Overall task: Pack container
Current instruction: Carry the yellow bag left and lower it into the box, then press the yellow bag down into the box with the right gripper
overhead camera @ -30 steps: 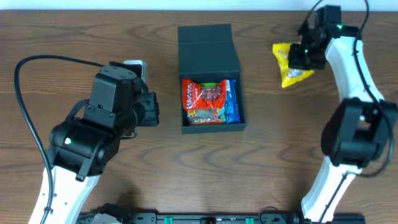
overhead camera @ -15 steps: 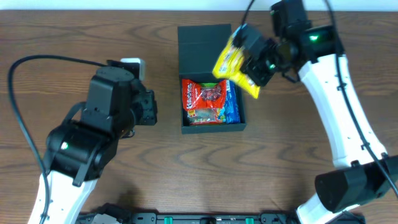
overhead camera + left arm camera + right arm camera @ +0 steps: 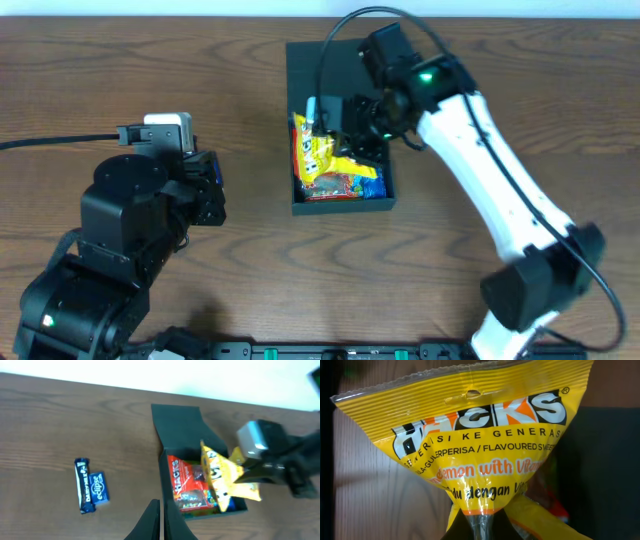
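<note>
The container (image 3: 340, 207) is a dark teal box at the table's middle, with its flap lid (image 3: 328, 58) laid open at the far side. Inside lie a red snack packet (image 3: 345, 187) and a blue one (image 3: 373, 185). My right gripper (image 3: 481, 521) is shut on the middle of a yellow snack packet (image 3: 322, 152), which hangs over the box's open compartment. In the left wrist view the same yellow packet (image 3: 220, 474) dangles above the red packet (image 3: 181, 486). My left gripper (image 3: 161, 511) is shut and empty, left of the box and above bare wood.
A dark blue chocolate bar (image 3: 82, 492) and a small blue mint packet (image 3: 100, 494) lie side by side on the wood left of the box. The left arm (image 3: 140, 215) covers the table's near left. A black cable (image 3: 60, 143) runs left from it.
My right gripper has carried the yellow packet from the table's far right leftward to above the box's open compartment. The left arm has drawn back towards the near left.
</note>
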